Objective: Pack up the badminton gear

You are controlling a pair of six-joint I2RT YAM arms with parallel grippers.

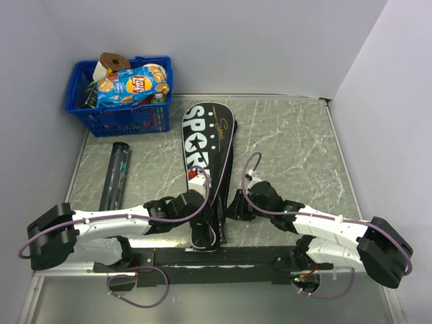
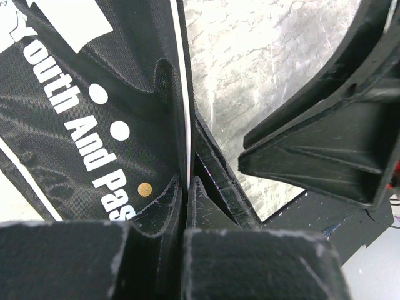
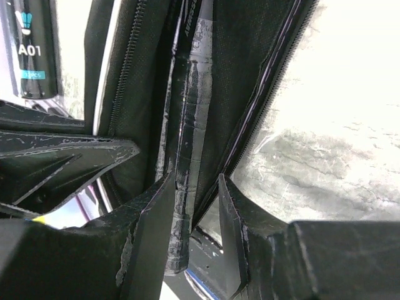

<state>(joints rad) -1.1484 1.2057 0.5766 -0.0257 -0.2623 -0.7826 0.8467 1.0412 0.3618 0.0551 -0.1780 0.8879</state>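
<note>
The black racket cover [image 1: 208,138] lettered "SPORT" lies lengthwise in the middle of the table, its narrow end toward me. My left gripper [image 1: 204,194] is at its right edge, shut on the white-piped edge of the cover [image 2: 125,94]. My right gripper [image 1: 237,202] is at the cover's right side. It stands open [image 3: 195,177] around a black-taped racket handle [image 3: 187,144] inside the unzipped cover [image 3: 244,75]; the handle rests against the left finger, apart from the right one. The dark tube [image 1: 116,174] lies left of the cover. It is the shuttlecock tube.
A blue basket [image 1: 82,108] of snacks stands at the back left corner. The tube also shows in the right wrist view [image 3: 30,50]. The right gripper's finger [image 2: 325,137] hangs close beside my left gripper. Walls close in the table on three sides.
</note>
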